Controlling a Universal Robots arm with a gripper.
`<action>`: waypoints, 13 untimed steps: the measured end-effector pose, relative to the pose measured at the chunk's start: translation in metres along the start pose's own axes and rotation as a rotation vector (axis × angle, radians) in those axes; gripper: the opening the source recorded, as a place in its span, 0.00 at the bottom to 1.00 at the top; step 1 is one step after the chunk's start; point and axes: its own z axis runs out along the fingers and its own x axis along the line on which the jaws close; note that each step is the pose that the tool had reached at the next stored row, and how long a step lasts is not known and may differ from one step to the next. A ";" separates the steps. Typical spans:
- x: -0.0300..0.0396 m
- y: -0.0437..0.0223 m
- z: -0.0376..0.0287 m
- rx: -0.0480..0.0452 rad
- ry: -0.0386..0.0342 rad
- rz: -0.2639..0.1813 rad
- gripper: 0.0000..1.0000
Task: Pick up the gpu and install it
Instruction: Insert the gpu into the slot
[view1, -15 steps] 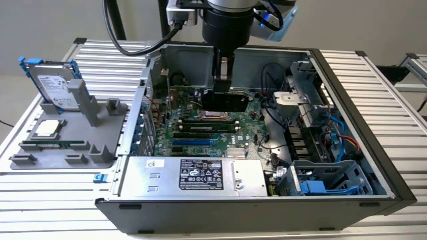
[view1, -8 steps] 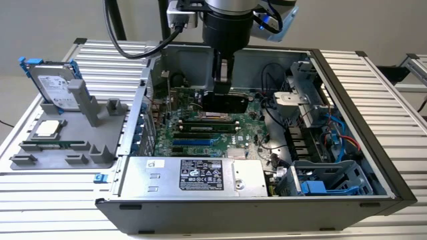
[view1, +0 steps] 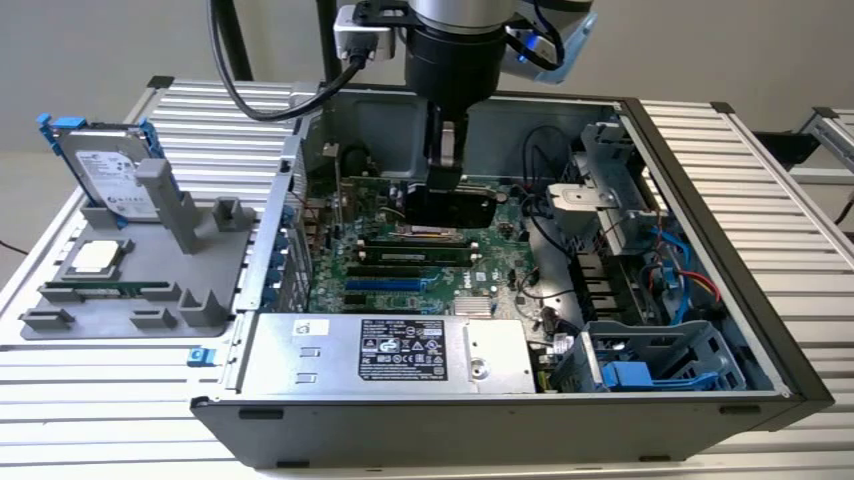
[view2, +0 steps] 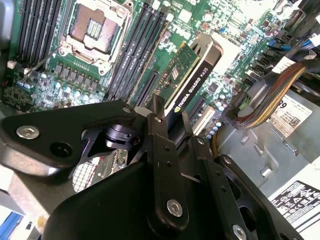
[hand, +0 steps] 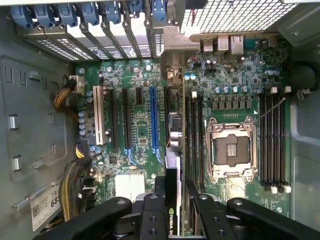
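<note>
The exterior view looks down from above and well back, taking in the whole open computer case (view1: 534, 300) on the slatted worktop (view1: 747, 180), with the claw (view1: 447, 160) lowered inside it. Both wrist views ride just behind the claw (hand: 175, 200), close to the motherboard (hand: 140, 110) beneath it; the second wrist view is tilted across the board (view2: 125, 45). Both share the processor socket (hand: 232, 150) (view2: 95, 30) beyond the claw (view2: 172, 120).

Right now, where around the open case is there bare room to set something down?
The ribbed table on the exterior view's right of the computer case is bare. The gray fixture tray is crowded; inside, the hand holds the gpu over the motherboard.
</note>
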 end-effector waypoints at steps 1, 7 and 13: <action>0.0000 0.0000 0.0004 0.0000 0.0001 0.000 0.00; 0.0000 0.0000 0.0028 -0.0001 0.0001 0.000 0.00; 0.0000 0.0000 0.0031 0.0001 0.0007 0.000 0.00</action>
